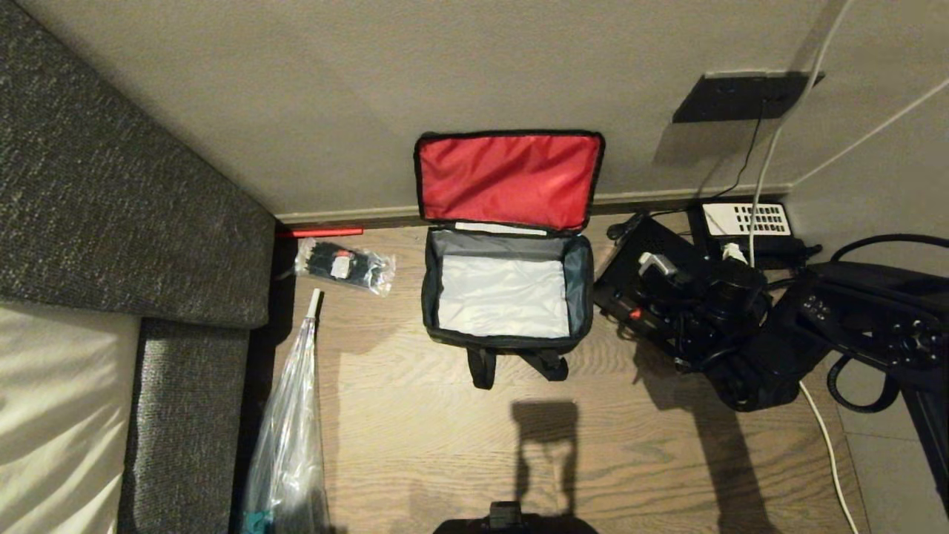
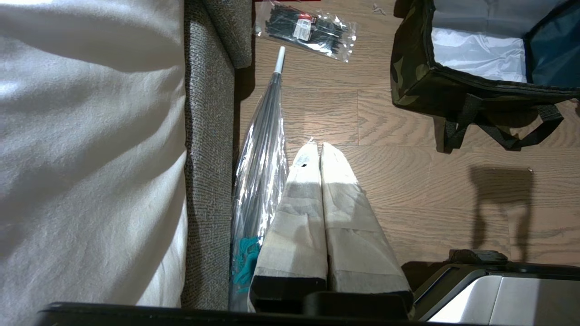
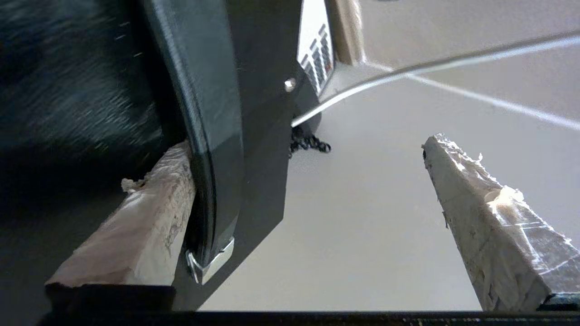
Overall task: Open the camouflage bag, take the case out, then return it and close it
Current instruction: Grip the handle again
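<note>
- looking down from the head view, you see the bag (image 1: 507,297) on the wood floor (image 1: 445,445), just in front of the wall (image 1: 445,74), its lid (image 1: 509,180) thrown back against the wall with the red lining facing up.
- the bag's inside shows a pale bottom and grey walls (its straps trail toward the robot).
- the case (image 1: 652,259), flat and black, sits just right of the bag, tilted, partly hidden by your right arm (image 1: 852,319).
- your right gripper (image 3: 312,194) has its fingers spread wide; one taped finger (image 3: 131,226) lies against the case's edge (image 3: 217,136), the other stands well apart in open air, so nothing is clamped.
- a phone (image 1: 745,220) with a white keypad lies behind the case by the wall.
- your left gripper (image 2: 319,151) hangs near the sofa (image 2: 208,158), fingers pressed together, holding nothing.
- a packet (image 1: 345,267) of black items lies left of the bag, and a clear umbrella (image 1: 289,430) lies along the sofa.
</note>
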Tool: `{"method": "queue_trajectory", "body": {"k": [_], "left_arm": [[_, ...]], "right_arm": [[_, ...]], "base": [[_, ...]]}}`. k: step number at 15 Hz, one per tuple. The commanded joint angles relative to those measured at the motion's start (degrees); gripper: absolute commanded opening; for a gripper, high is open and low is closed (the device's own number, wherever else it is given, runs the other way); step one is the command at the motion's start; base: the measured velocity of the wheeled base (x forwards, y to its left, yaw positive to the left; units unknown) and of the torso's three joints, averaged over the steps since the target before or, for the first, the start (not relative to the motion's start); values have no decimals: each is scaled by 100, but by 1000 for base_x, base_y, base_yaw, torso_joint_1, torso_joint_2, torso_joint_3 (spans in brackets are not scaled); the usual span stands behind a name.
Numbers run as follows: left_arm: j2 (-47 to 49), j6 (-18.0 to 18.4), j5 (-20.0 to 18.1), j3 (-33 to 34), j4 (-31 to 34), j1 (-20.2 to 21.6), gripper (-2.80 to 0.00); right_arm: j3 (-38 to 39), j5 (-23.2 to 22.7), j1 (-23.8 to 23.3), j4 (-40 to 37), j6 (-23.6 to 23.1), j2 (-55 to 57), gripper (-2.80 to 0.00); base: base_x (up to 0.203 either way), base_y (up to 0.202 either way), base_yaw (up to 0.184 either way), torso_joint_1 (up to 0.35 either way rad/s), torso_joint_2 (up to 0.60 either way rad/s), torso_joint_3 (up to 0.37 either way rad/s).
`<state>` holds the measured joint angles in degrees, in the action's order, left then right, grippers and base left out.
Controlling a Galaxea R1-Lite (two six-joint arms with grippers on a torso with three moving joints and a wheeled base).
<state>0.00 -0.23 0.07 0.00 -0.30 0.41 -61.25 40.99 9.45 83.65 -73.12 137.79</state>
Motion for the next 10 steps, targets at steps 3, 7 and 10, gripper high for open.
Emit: {"method": "queue_trajectory", "body": {"k": [3,7,10], "left_arm": [[0,-3,1,9,-5,2,-280],[0,-3,1,9,-5,2,-280],[0,-3,1,9,-5,2,-280]], "right_arm": [[-453,172,-6,141,-12,277,0],[-564,188,-15,190,17,389,0],[-506,171,-97,179,8,396,0]], "base": [[0,0,0,0,0,0],[0,0,0,0,0,0],[0,0,0,0,0,0]]}}
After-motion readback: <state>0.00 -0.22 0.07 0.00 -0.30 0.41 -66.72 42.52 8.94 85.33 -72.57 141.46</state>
